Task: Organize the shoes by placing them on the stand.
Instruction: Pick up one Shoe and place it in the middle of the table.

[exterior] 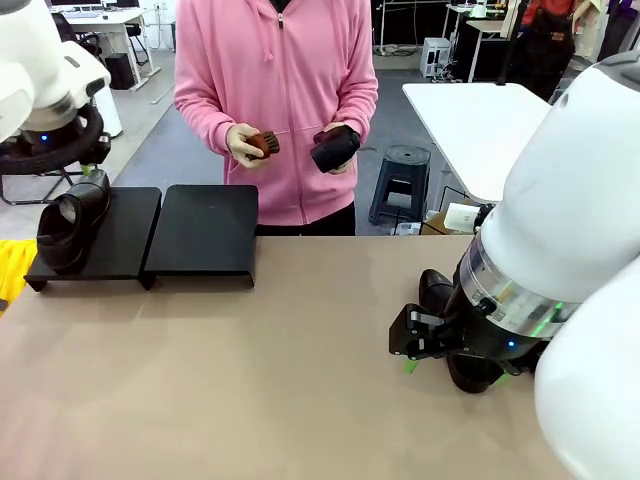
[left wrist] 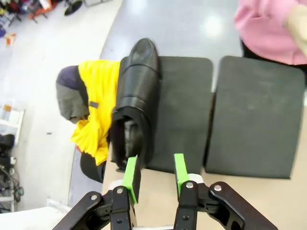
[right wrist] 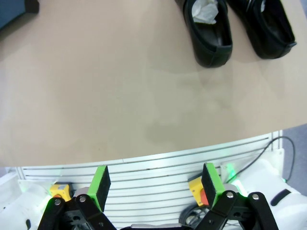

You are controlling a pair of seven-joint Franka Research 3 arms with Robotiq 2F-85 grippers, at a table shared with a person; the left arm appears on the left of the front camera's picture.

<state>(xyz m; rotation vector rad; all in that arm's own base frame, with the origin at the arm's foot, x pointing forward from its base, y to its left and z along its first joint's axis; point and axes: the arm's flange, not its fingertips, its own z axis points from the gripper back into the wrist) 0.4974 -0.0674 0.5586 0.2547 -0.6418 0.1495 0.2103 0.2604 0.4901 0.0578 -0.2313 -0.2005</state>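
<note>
One glossy black shoe rests along the left edge of the stand's left platform. The right platform is bare. My left gripper hovers over the platform's near edge, just beside the shoe's heel, jaws partly open with nothing between the pads. Two more shoes lie on the table beyond my right gripper, which is wide open and holds nothing. The right arm partly hides them in the front view. The person holds another shoe.
The person in a pink top stands behind the stand with a small brown brush in the other hand. A yellow garment lies over a seat off the table's left end. A white table and a stool stand behind.
</note>
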